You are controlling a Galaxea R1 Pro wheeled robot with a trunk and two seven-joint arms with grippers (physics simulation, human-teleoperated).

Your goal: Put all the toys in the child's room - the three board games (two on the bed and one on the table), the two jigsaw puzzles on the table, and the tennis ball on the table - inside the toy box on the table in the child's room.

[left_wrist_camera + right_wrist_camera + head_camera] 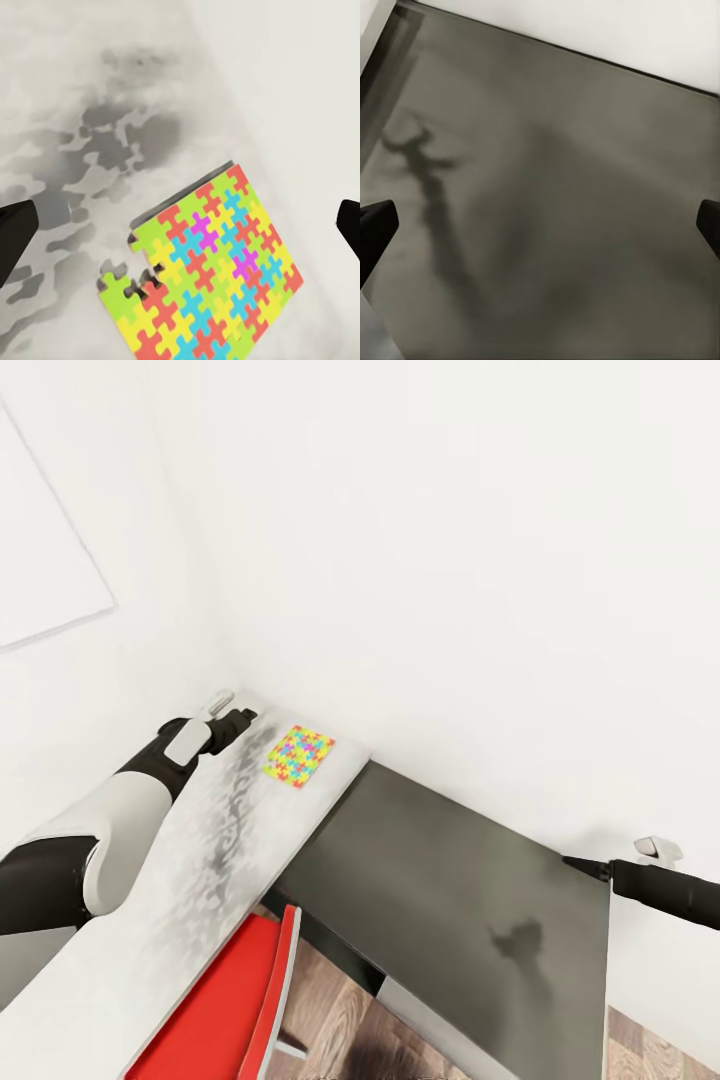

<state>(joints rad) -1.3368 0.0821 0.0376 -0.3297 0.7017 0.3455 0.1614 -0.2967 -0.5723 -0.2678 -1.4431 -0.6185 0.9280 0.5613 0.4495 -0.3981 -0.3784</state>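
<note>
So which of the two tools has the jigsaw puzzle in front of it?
The left tool. It hangs over the pale table top beside the jigsaw puzzle, jaws open. The right tool is over the dark grey panel.

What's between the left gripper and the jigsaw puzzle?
Bare tabletop: in the head view, the left gripper and jigsaw puzzle are parted by mottled grey table.

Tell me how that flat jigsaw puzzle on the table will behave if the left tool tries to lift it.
The thin multicolour jigsaw puzzle board lies flat on the pale table top, so little edge to pinch; it probably slides first. One corner shows gaps and a loose-looking piece, so pieces may separate. Likely light.
</note>
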